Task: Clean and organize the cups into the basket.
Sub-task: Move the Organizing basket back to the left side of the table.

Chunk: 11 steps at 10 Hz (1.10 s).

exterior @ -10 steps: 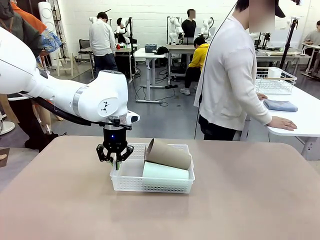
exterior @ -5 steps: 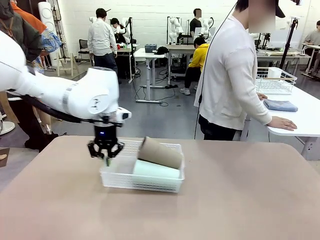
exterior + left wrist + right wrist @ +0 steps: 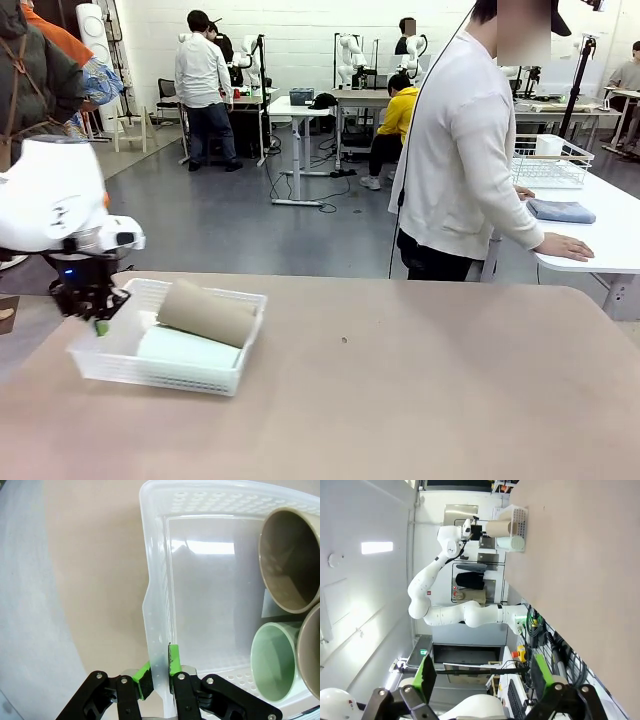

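Observation:
The white lattice basket [image 3: 150, 376] sits at the table's left end, and my left gripper [image 3: 95, 318] is shut on its left short wall. A tan-brown cup [image 3: 205, 312] lies on its side in the basket, resting on a pale mint-green cup [image 3: 188, 348]. The left wrist view has the green pads [image 3: 173, 661] pinching the basket's wall [image 3: 156, 630], with a tan cup's mouth [image 3: 290, 560], the mint cup [image 3: 272, 660] and a second tan cup [image 3: 311, 650] inside. My right gripper [image 3: 482, 680] is open and far from the basket [image 3: 518, 522].
A person [image 3: 460, 150] stands side-on at the far edge with a hand on the neighbouring white table [image 3: 600, 245]. That table carries a metal wire basket [image 3: 545, 160] and a folded blue cloth [image 3: 560, 210]. A small dark speck [image 3: 343, 340] marks the tabletop's middle.
My left gripper has pulled the basket, cups inside, from the table's middle to its left end. The person has not moved.

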Tool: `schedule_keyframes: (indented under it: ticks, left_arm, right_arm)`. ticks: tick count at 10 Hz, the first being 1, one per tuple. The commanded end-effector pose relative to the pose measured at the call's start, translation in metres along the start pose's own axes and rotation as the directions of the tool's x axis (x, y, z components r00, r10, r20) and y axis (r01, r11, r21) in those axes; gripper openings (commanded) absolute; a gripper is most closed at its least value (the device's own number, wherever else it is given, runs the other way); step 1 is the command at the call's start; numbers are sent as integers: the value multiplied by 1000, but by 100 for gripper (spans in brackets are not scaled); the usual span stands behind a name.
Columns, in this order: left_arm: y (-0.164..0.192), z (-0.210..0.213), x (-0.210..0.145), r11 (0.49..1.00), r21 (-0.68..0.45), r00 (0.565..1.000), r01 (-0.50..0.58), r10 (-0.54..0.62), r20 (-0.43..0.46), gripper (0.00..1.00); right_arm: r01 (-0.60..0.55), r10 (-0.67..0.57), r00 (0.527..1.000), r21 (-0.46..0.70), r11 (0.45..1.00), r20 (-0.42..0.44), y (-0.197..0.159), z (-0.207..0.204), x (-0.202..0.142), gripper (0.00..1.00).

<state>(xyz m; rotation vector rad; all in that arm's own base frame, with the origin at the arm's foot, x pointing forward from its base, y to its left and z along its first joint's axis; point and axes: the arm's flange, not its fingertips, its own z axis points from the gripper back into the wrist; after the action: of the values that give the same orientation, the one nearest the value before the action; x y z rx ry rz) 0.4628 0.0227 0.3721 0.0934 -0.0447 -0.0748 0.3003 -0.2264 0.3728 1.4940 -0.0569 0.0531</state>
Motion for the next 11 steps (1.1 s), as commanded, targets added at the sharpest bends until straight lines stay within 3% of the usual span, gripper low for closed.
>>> schedule_keyframes:
  ticks: [1,5,6,7,8,9,10,11]
  left_arm:
    - [29,-5,-18,999,-5,998,-43,43,51,6]
    - [48,-7,-25,996,-2,993,-92,92,68,6]
    - [49,-7,-24,996,5,994,-91,90,64,65]
    - [47,-6,-22,996,11,994,-92,92,61,65]
    - [49,-6,-22,996,14,994,-91,90,62,100]
    - [52,-7,-23,995,18,994,-93,92,61,70]
    - [54,-8,-24,995,18,994,-94,93,60,100]
    - [55,-7,-24,995,21,994,-93,92,58,100]
  right_arm:
    - [-14,14,1000,2,1000,15,-2,-2,1,100]
    - [-14,14,1000,2,1000,15,-2,-2,1,100]
    - [-14,14,1000,2,1000,15,-2,-2,1,100]
    - [-14,14,1000,2,1000,15,-2,-2,1,100]
    - [-14,14,1000,2,1000,15,-2,-2,1,100]
    - [-14,14,1000,2,1000,15,-2,-2,1,100]
    - [-14,14,1000,2,1000,15,-2,-2,1,100]
    - [-14,14,1000,2,1000,15,-2,-2,1,100]
